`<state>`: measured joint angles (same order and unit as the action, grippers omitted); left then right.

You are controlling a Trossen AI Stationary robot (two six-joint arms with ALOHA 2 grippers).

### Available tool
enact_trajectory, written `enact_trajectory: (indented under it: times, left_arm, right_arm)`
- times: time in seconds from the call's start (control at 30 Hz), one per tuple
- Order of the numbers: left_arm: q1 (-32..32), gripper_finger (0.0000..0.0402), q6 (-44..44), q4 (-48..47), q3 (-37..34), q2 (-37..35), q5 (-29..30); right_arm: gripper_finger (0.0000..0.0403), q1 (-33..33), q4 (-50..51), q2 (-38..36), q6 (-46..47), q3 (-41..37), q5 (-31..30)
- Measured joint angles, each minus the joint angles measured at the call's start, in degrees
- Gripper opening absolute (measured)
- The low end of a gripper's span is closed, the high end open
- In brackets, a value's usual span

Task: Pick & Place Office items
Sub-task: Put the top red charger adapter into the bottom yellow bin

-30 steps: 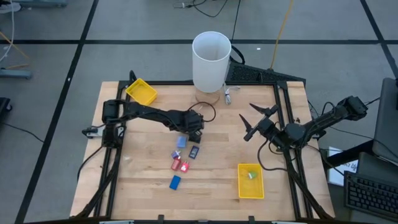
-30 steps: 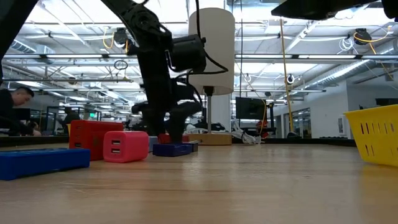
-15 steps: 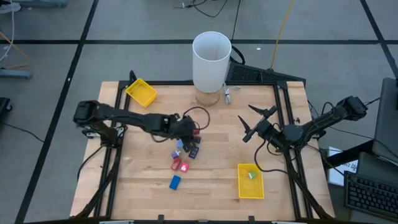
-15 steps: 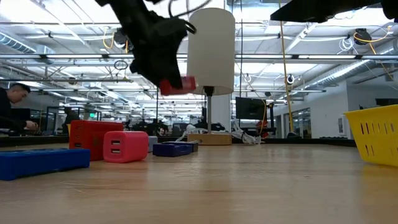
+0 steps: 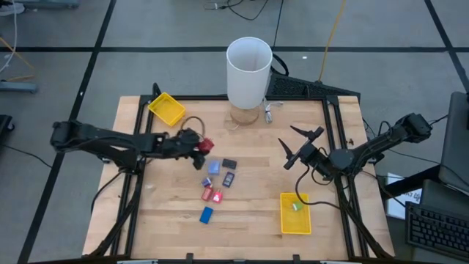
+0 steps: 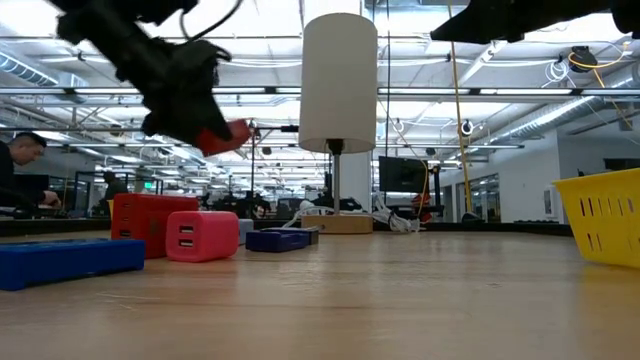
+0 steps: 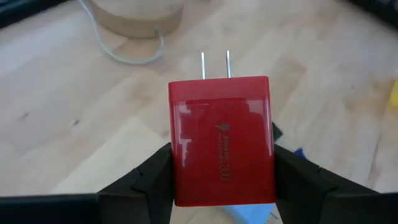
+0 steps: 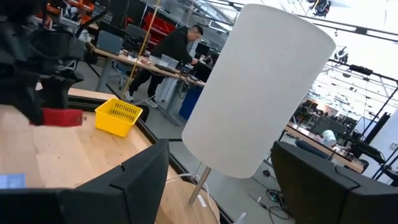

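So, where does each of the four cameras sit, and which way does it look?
High view: above, straight down on the table and both arms.
Low view: at tabletop height, level across; left gripper carries the red charger.
Left wrist view: on the left arm, past its fingers, at the charger.
Right wrist view: on the right arm, past its fingers, at the white cylinder.
Shared: the charger shows in all four.

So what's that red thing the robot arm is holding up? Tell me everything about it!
It's a red charger, a small boxy plug of shiny plastic with two thin metal prongs sticking out of one end and faint writing on its face. The left gripper pinches its sides between two dark fingers. Only those fingers touch it: it hangs in the air above the wooden table, between the yellow tray at the back and the other small pieces.
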<state>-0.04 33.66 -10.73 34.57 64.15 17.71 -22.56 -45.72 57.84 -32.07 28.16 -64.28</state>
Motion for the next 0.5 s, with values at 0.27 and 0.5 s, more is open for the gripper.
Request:
enact_trajectory:
  times: [0.27,0.5]
  left_arm:
    - [0.1,0.0217,-0.4,26.8,-15.1,-6.5,-9.0]
    - [0.8,0.0216,-1.2,30.9,-15.6,-5.0,-23.6]
  right_arm:
    - [0.027,3.0,6.4,0.0,5.9,0.0,10.3]
    - [0.027,9.6,11.4,5.0,14.1,0.0,42.6]
